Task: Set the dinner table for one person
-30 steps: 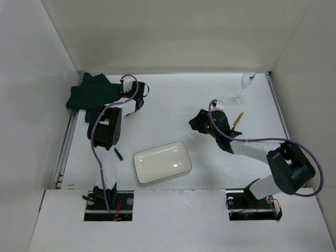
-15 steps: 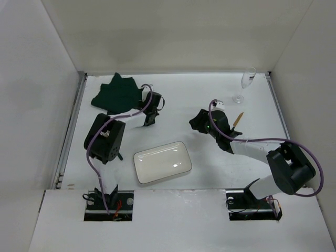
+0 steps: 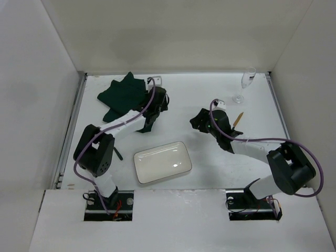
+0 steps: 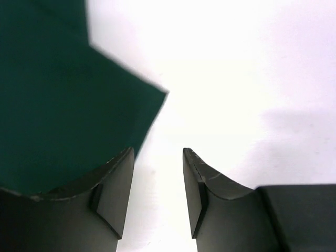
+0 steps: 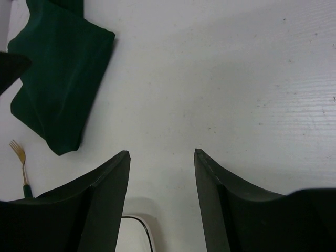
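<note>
Your right end effector (image 5: 161,153) hangs spread over the white worktop (image 5: 236,79); green cloth (image 5: 58,89) upper left, gold fork (image 5: 20,160) near its lower corner.

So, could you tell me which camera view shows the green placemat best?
The top external view: most of the green placemat shows, lying rumpled at back left. The left wrist view catches only one corner; the right wrist view shows a folded part, cropped.

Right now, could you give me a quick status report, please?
Left gripper open, empty, by green placemat. Right gripper open, empty. Dinner table unset: plate near, glass far right. Nothing blocking.
</note>
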You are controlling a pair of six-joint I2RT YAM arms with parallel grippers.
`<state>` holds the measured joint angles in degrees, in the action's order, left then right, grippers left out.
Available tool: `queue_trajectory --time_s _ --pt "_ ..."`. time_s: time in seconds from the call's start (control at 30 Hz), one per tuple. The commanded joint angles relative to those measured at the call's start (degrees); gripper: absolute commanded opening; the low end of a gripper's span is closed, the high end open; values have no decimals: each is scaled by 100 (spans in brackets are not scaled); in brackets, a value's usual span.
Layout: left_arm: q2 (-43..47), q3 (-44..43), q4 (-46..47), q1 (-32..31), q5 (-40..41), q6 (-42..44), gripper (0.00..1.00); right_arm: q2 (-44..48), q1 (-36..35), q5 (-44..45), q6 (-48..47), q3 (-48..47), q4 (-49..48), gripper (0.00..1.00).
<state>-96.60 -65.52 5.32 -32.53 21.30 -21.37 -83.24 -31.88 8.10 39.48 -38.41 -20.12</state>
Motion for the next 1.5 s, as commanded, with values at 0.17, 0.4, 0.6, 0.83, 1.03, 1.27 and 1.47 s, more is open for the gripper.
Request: queue_trajectory --time_s 0.17,0.4,0.6,0.83,1.03,1.27,1.47 --pt "-1466 -1305 -304 -205 619 1256 40 370 186 104 103 159 -335 58" --pt "-2011 -1622 -163 -196 858 1890 42 572 327 95 252 334 -466 58" --pt "-2451 -1692 -93 -205 1270 2145 44 748 476 16 385 449 -519 58" --pt "-2741 -1675 197 -231 1781 2558 45 757 573 -89 446 475 -537 58" --pt "-2988 -1911 400 -231 1834 2875 18 765 582 -133 490 475 -546 58" --pt "-2427 -2938 356 -451 1307 2567 1 827 670 -124 543 563 -616 58" --pt "-1337 -3784 373 -179 1078 2304 0 678 661 -151 499 475 -625 59"
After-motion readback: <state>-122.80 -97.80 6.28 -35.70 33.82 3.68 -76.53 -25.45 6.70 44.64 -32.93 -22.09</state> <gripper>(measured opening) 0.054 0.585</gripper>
